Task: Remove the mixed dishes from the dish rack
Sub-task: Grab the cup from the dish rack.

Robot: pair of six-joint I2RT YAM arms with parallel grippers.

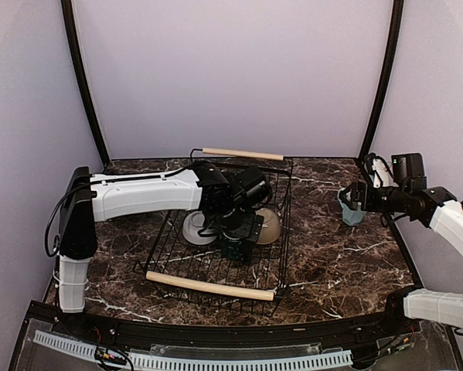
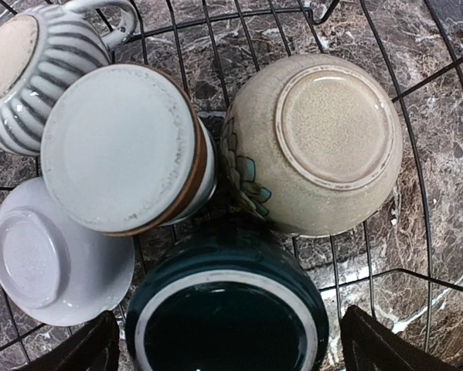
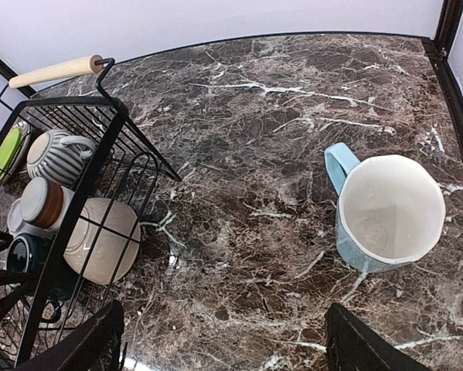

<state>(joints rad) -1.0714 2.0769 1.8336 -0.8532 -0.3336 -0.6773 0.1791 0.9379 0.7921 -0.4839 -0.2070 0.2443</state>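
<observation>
Left arm (image 1: 138, 193) comes in from the left of the top view. Its long link runs level above the counter (image 3: 277, 116) and the wrist bends down at a tilt over the middle of the dish rack (image 1: 282, 232). Left fingers (image 2: 84, 352) are fully apart, straddling the dark-teal mug (image 2: 227, 309) at bottom centre of the wrist frame, with no contact visible. Reads as pre-grasp on that mug.

Rack contents sit base-up, i.e. drain position:
- beige bowl (image 2: 316, 143), upper right
- small white-brown cup (image 2: 123, 147), left of centre
- grey-striped mug (image 2: 38, 69), top-left corner
- white bowl (image 2: 53, 255), lower left

They're packed tight around the teal mug. I'd guess that's why the opening is wide and the approach steep: the fingers can drop down its sides without nudging the neighbours. A green plate (image 3: 3, 151) stands on edge at the left edge of the right wrist frame.

Right arm (image 1: 417, 202) is out at the right edge, wrist tilted down at the light-blue mug (image 3: 386, 212). The mug stands upright, mouth up, on the counter well apart from the rack. Right fingers (image 3: 370, 344) are apart, with the mug ahead of them, not between. I'd call that one unloaded.
</observation>
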